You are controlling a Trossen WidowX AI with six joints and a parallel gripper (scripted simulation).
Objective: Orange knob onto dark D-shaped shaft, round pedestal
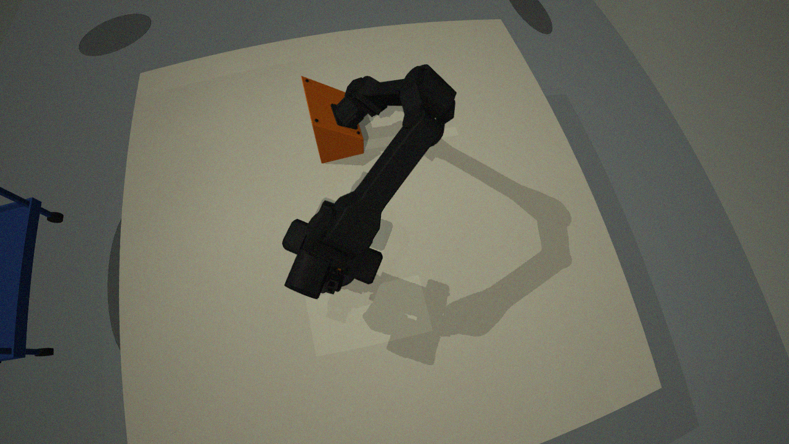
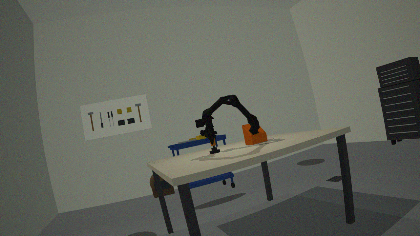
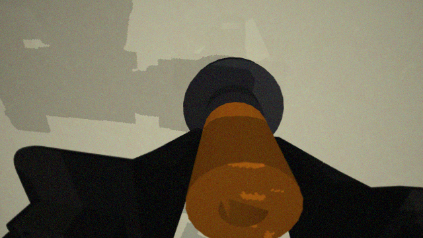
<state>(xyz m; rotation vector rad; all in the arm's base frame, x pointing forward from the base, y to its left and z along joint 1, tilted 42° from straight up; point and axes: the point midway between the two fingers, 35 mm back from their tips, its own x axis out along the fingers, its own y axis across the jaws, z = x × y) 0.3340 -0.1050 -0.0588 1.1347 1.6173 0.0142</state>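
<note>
The orange knob (image 3: 242, 149) (image 2: 214, 142) stands upright between the black fingers of my gripper (image 3: 235, 139) (image 2: 212, 143), which is shut on it. The knob's upper end faces the wrist camera and shows a D-shaped recess with its flat side slanting slightly. The dark round pedestal (image 3: 272, 96) (image 2: 214, 151) stands on the table beneath the knob. A narrower dark part (image 2: 213, 147) shows between knob and pedestal base in the exterior view. The knob's lower end is above the base. The shaft's flat side and how far it enters the knob are hidden.
The arm's orange base block (image 1: 331, 124) (image 2: 255, 139) stands on the pale table (image 1: 220, 275) (image 2: 187, 170). The arm arches from it to the pedestal and casts shadows across the table. A blue cart (image 1: 13, 275) (image 2: 193, 144) stands beyond the table edge.
</note>
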